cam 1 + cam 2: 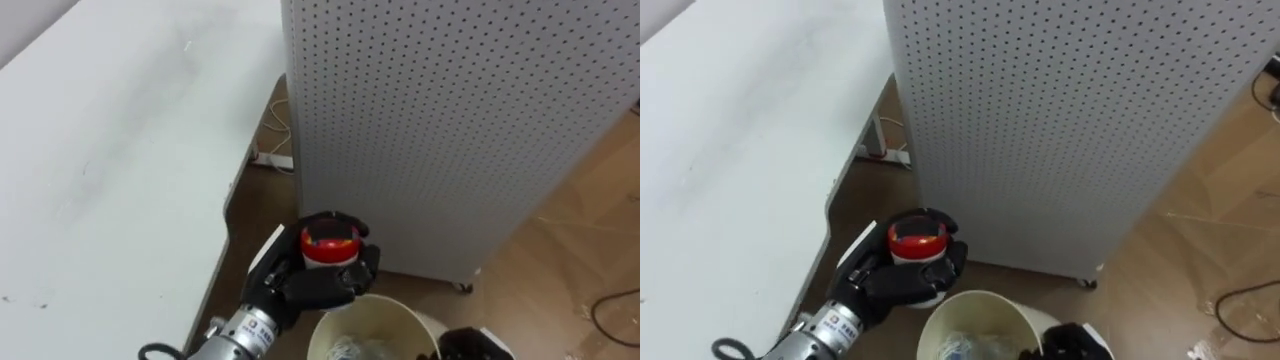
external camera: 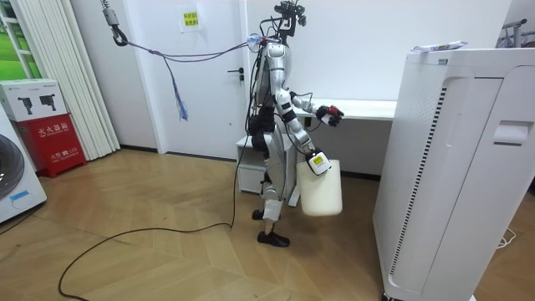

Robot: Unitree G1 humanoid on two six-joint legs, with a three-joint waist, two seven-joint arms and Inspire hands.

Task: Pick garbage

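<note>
My left hand [image 1: 320,280] comes in from the lower left with its fingers curled round a small red-topped can [image 1: 328,243], so the can is in my grasp, off the table [image 1: 110,170] and in the air beside the table's edge. It stands upright, long axis vertical, red top up. What counts now is where it sits against the bucket [image 1: 400,305]. The bucket's open mouth lies below the can, a little to my right and nearer my body, and the can hangs over the far left part of the rim, not over the middle of the opening. My right hand [image 1: 475,345] is at the bucket's right side and carries it, but I cannot tell how that hand is closed. I judge the left hand to be the one to act: a short shift right and towards me should bring the can over the mouth before I let go. Released from here, it could strike the rim and tip out towards the perforated cabinet [image 1: 450,130]
</note>
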